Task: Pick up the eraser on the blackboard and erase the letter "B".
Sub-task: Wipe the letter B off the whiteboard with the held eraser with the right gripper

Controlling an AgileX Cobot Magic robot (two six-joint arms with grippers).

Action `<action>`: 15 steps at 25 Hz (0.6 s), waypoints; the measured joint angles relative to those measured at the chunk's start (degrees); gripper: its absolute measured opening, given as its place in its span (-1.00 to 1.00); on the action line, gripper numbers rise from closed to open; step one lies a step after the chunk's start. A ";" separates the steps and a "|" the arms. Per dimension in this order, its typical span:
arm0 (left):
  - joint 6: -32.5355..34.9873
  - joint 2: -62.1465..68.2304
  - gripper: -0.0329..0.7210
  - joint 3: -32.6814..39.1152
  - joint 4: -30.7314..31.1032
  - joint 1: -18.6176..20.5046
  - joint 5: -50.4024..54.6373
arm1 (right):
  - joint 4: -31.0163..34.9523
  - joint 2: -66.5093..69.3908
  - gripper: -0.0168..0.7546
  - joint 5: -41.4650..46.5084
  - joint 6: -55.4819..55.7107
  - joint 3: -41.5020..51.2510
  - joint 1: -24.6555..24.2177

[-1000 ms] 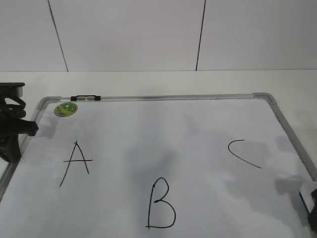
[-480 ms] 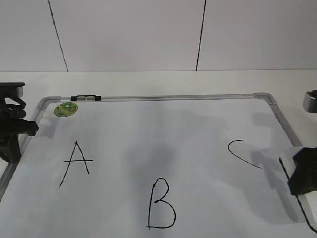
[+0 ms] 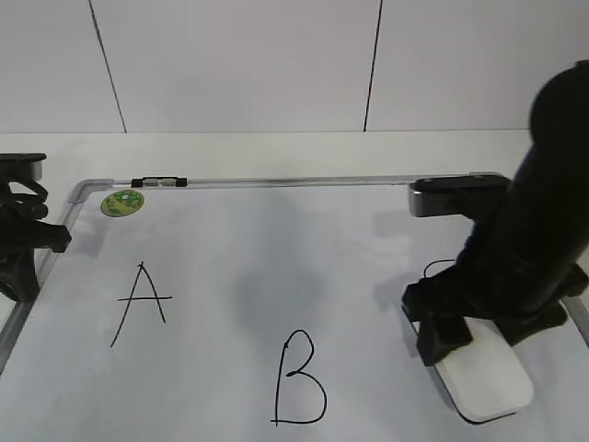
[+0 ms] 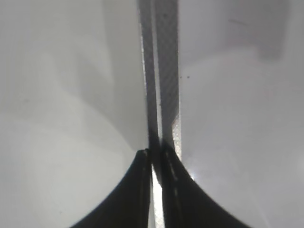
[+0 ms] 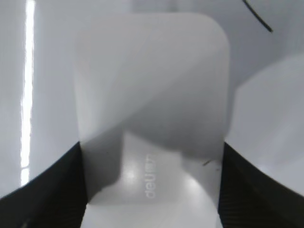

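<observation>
The blackboard [image 3: 322, 181] is a white board with a grey frame, lying flat. The letter "B" [image 3: 299, 378] is drawn near its front middle. My right gripper [image 3: 469, 339] is shut on the eraser [image 3: 488, 385], a white glossy block with a dark underside. It holds the eraser low over the board, to the right of the "B"; I cannot tell whether it touches. In the right wrist view the eraser [image 5: 152, 95] fills the space between the fingers of my right gripper [image 5: 152, 190]. My left gripper [image 3: 28, 241] is on or just over the board's left frame [image 4: 166, 71], jaws closed [image 4: 156, 159].
A black "A" [image 3: 141, 304] is at the left and a round green sticker [image 3: 122, 203] at the back left corner. The "C" [image 3: 434, 269] is mostly hidden behind my right arm. A black clip [image 3: 158, 182] sits on the back frame.
My right arm has come in from the right edge with the eraser, moving left over the board to the "C" area. The left gripper has not moved.
</observation>
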 joint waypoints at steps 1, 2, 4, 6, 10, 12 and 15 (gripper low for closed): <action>0.00 0.00 -0.86 0.00 0.00 0.00 0.00 | -0.12 1.03 0.46 0.00 0.10 -0.77 0.68; 0.00 0.00 -0.86 0.00 0.00 0.00 0.00 | -0.94 4.03 0.46 0.00 0.56 -3.14 2.09; 0.00 0.00 -0.86 0.00 0.00 0.00 0.08 | -2.53 7.36 0.46 0.00 1.47 -5.92 4.14; 0.00 0.00 -0.86 0.00 0.00 0.00 0.08 | -4.72 10.50 0.46 0.00 2.81 -9.52 6.20; 0.00 0.00 -0.86 0.00 0.00 0.00 0.08 | -6.22 15.81 0.46 0.00 4.07 -14.73 8.59; 0.00 0.00 -0.86 0.00 0.00 0.00 0.08 | -6.22 18.10 0.46 0.00 4.10 -15.72 9.12; 0.00 0.09 -0.86 0.00 0.05 0.00 0.08 | -6.63 19.36 0.46 0.97 4.26 -16.85 9.47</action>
